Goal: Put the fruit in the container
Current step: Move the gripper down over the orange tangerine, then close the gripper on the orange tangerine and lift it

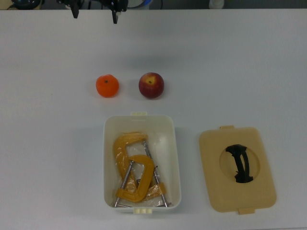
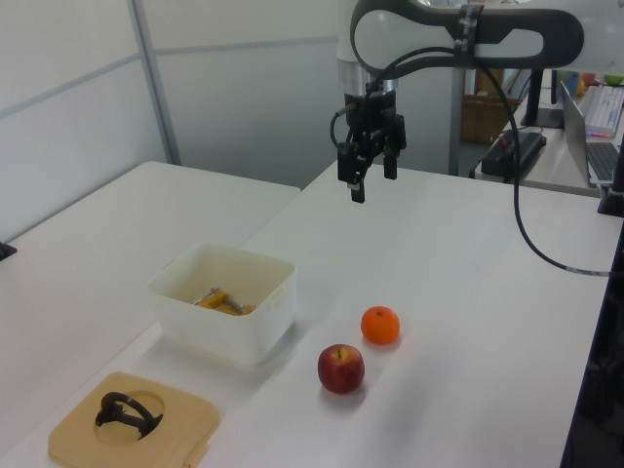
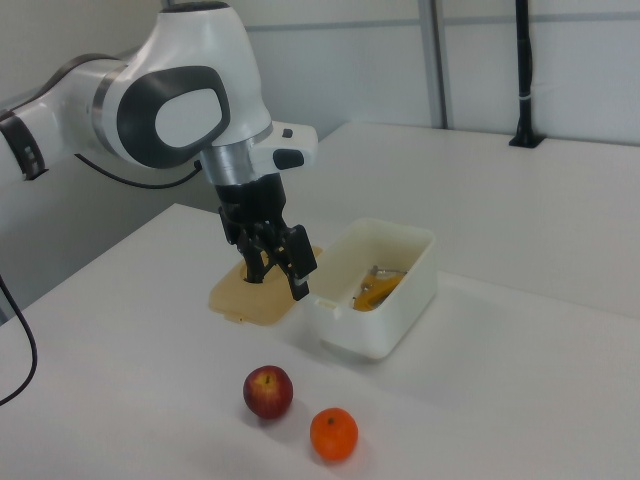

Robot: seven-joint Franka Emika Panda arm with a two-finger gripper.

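Two fruits lie side by side on the white table: an orange mandarin (image 1: 107,86) (image 2: 380,325) (image 3: 334,434) and a dark red apple (image 1: 151,85) (image 2: 341,369) (image 3: 268,391). The white container (image 1: 139,116) (image 2: 224,327) (image 3: 380,325) stands uncovered just below them in the top view, with yellow-orange clamps (image 1: 134,167) inside. My gripper (image 1: 95,16) (image 2: 373,180) (image 3: 278,283) hangs open and empty well above the table, at the top view's upper edge, beyond the mandarin and apart from both fruits.
A tan lid (image 1: 216,191) (image 2: 185,424) with a black handle (image 1: 240,163) lies flat on the top view's right of the container. The arm's cable hangs behind it in the left view. Desks with equipment stand past the table's far edge.
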